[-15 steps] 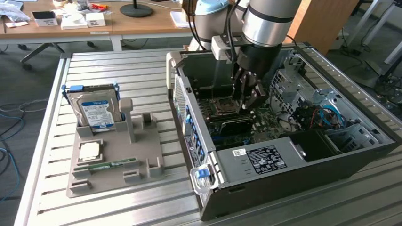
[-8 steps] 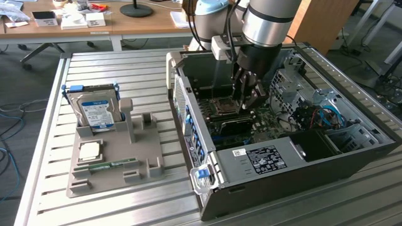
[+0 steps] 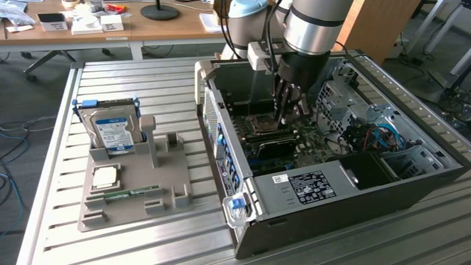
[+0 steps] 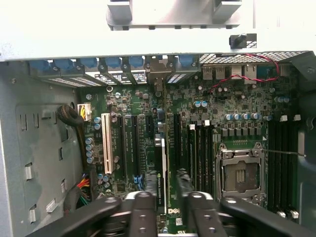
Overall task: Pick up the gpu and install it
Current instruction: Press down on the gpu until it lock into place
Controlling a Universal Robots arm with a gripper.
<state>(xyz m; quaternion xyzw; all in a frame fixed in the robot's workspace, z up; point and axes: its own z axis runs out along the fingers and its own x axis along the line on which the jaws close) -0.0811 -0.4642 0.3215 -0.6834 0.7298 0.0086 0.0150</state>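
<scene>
Tool (image 3: 288, 113) down inside the open case (image 3: 353, 204), hung from the arm (image 3: 312, 25) and low over the motherboard (image 4: 237, 103). In the wrist view the tool (image 4: 168, 202) straddles the gpu (image 4: 163, 168). The tool stands spread around the card, not yet pinching it.

Gpu seen edge-on: thin dark card, pale strip along its top edge, standing upright on the board in the row of long black slots. Green-marked label on its face just beside the tool. It runs from the tool away toward the case's rear wall.

To one side of the card, close by: more black slots, then the CPU socket (image 4: 242, 175) with its metal frame, bare. To the other side: further black slots, then a white slot (image 4: 106, 143), then a bundle of dark wires near the case wall. Beyond the card, at the far end from the tool: blue slot clips (image 4: 89, 64) along the rear wall, and a red cable (image 4: 247, 74) looping over the board's corner.

Outside the case, well away from the tool toward the exterior view's left: grey tray (image 3: 125, 210) on the slatted counter (image 3: 74, 243). Hard drive (image 3: 114, 130) stands upright at the tray's back. Square chip (image 3: 105, 176) lies flat in front of it. Memory stick (image 3: 132, 193) lies nearer the tray's front. Desks with clutter sit beyond the counter.
</scene>
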